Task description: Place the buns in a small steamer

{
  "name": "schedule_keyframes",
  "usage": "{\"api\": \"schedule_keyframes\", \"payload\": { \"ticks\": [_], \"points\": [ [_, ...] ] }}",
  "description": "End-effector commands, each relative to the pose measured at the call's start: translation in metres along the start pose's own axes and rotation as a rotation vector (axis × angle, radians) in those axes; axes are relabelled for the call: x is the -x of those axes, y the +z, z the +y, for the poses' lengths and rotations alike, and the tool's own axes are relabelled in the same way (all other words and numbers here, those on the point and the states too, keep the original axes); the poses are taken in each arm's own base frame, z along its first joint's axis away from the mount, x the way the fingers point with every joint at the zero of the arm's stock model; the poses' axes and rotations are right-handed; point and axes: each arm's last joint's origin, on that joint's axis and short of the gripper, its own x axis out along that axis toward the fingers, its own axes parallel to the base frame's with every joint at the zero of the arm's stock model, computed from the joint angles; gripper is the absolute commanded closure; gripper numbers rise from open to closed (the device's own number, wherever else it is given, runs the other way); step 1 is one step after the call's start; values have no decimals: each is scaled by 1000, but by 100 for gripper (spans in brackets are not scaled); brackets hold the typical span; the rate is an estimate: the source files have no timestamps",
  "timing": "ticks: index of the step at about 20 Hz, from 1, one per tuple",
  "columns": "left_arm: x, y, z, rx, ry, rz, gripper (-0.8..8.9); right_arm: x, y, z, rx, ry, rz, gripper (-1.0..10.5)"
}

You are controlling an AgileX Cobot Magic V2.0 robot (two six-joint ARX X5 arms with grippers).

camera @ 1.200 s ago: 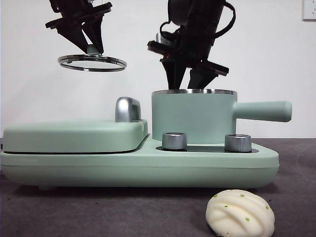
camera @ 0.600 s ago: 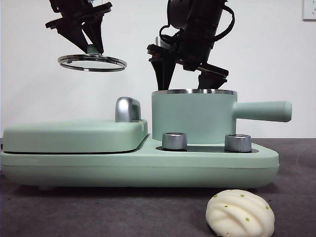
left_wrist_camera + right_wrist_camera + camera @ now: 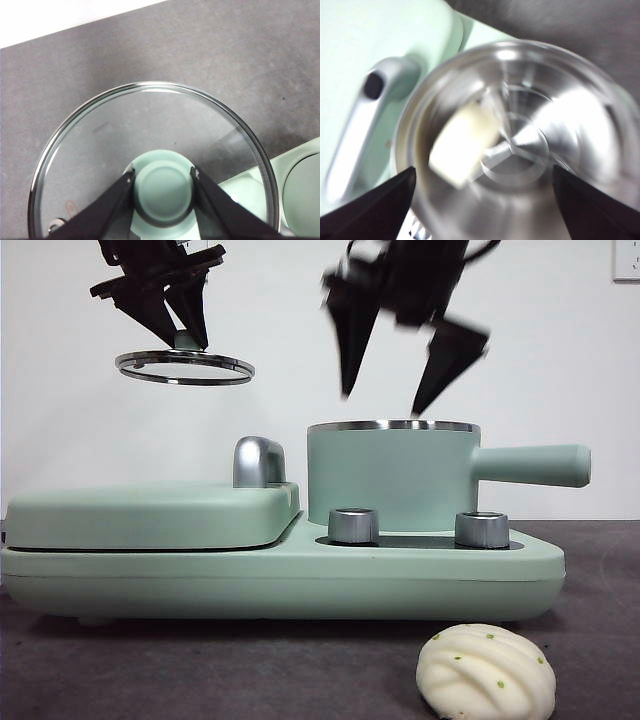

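Note:
The mint-green small steamer stands on the appliance base with its long handle pointing right. In the right wrist view its steel inside holds the smooth cream bun. My right gripper hangs open just above the steamer's rim, nothing between its jaws. The pleated white bun with green specks lies on the table in front of the base. High on the left, my left gripper is shut on the green knob of the glass lid.
The flat mint-green griddle cover with a chrome handle fills the left half of the base. Two chrome knobs sit in front of the steamer. Dark grey table lies in front.
My right gripper has risen out of the steamer with its jaws spread, leaving the cream bun inside. The left gripper and lid have stayed put.

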Motion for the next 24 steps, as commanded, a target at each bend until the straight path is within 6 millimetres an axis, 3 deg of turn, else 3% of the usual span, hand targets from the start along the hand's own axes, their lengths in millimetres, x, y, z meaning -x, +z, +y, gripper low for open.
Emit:
{"api": "schedule_keyframes", "payload": {
  "ticks": [1, 6, 8, 11, 15, 17, 21, 24],
  "points": [
    [14, 9, -2, -7, 5, -65, 699, 30, -9, 5, 33, -27, -13, 514],
    [14, 8, -2, -4, 4, -62, 699, 84, -55, 22, 89, -127, -15, 514],
    [14, 8, -2, 5, 3, -61, 699, 90, -80, 30, 129, -114, 6, 514],
    [14, 8, -2, 6, 3, -57, 699, 82, -127, 38, 188, -100, 88, 514],
    [14, 7, -2, 8, 2, -50, 699, 49, -186, 52, 234, -29, 67, 514],
    [14, 7, -2, 12, 2, -50, 699, 22, -212, 60, 245, 6, 67, 514],
    [14, 7, -2, 15, 2, -50, 699, -35, -241, 66, 258, 42, 60, 514],
    [14, 7, -2, 15, 2, -50, 699, -61, -251, 62, 262, 24, 56, 514]
  ]
}}
